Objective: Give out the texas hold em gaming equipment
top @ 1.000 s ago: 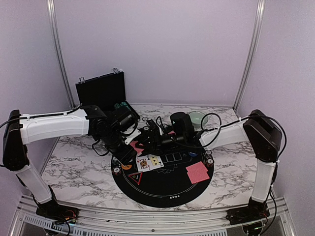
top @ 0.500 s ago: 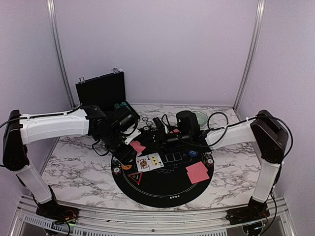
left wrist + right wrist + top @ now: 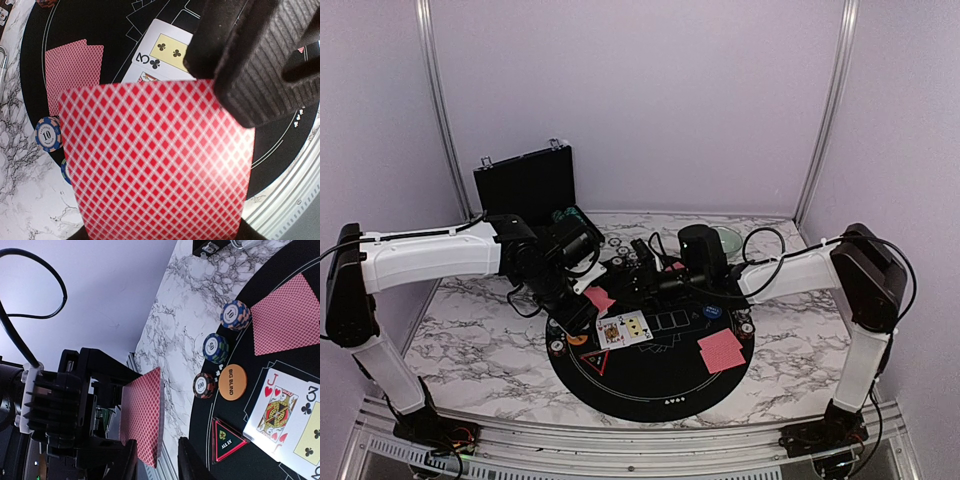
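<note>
The red-backed card [image 3: 155, 160] hangs above the left half of the round mat [image 3: 650, 385], pinched in the left claw [image 3: 584, 287]. Within the last second the right claw [image 3: 159, 462] has narrowed and drawn slightly rightward over the mat. Its fingers are still apart beside that card, so this deal is judged unfinished. Behind the mat stand the open case [image 3: 525, 185] and the bowl [image 3: 723, 238]; their contents cannot be made out.

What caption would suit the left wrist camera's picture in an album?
A red-backed card gripped above the black mat, with a face-up three of clubs and a blue chip below.
</note>
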`<state>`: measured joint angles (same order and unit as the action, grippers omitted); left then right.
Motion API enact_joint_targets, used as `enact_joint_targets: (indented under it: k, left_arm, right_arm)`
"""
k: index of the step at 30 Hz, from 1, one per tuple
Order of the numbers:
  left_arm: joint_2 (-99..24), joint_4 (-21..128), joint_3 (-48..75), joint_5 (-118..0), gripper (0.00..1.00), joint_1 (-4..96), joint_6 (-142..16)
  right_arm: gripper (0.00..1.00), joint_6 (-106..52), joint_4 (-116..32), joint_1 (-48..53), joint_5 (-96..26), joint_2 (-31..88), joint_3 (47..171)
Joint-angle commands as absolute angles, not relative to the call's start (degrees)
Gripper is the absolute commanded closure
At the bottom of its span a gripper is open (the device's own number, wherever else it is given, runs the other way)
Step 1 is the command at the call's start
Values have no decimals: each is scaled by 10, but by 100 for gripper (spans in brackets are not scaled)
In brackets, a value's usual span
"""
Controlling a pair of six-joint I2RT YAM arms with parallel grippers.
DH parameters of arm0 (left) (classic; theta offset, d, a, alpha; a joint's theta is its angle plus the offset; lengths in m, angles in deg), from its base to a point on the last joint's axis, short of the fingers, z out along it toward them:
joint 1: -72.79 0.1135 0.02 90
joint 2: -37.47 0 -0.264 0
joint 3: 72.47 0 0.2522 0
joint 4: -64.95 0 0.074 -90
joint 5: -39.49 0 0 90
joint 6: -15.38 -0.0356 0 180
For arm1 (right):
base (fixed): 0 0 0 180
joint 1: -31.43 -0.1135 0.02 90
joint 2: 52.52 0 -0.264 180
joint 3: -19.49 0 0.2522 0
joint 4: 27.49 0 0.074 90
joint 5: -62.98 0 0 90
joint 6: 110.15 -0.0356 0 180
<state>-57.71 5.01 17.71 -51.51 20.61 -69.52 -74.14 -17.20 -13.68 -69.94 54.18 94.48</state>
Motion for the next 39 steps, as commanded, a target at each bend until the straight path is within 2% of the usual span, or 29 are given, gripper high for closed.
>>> enact_joint_targets:
  k: [1, 22, 39]
  left_arm:
    - [-565, 50, 180, -513, 50, 205, -699]
    - [-566, 52, 180, -515, 50, 205, -700]
    - [-567, 53, 178, -517, 50, 205, -701]
  right_arm:
    - [74, -736, -179, -141, -696, 519, 949]
    - [81, -726, -198, -150, -696, 516, 960]
    - [93, -724, -202, -151, -692, 513, 963]
